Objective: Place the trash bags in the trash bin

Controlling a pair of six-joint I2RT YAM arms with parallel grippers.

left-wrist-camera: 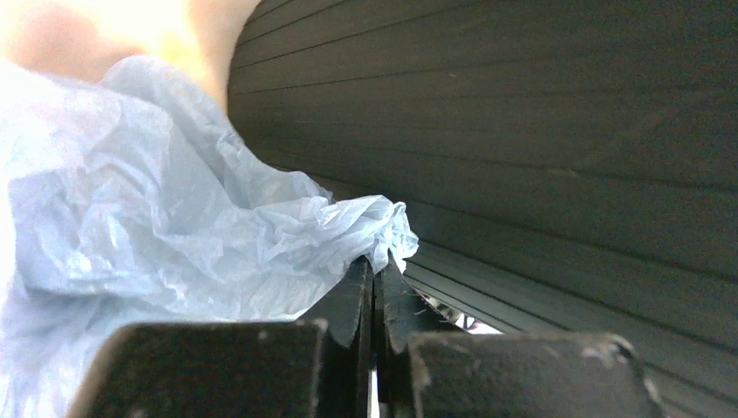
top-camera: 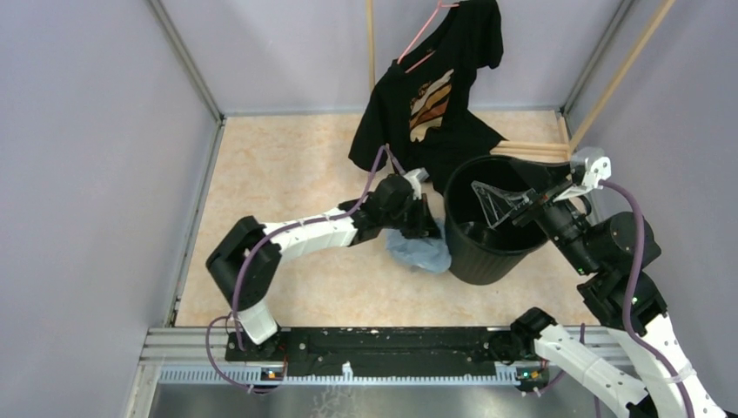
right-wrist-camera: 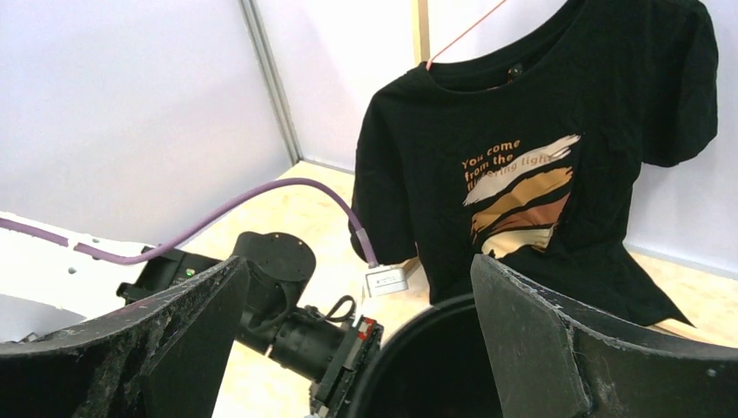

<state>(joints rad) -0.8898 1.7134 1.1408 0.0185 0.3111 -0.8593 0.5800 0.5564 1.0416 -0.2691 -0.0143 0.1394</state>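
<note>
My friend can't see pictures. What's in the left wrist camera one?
The left gripper, its black fingers closed, pinches the edge of a crumpled pale blue trash bag. The bag fills the left side, and the ribbed black wall of the trash bin fills the right.

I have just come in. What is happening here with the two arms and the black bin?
Two robot arms are working on getting a pale blue trash bag into the black trash bin. The bag hangs crumpled from the left gripper, outside the bin, against the side nearer the left arm. The left gripper is at the bag with its jaws shut and appears to pinch an edge of the plastic. The right gripper hangs over the bin's mouth, jaws wide open, holding nothing. A black T-shirt hangs behind, untouched.
</note>
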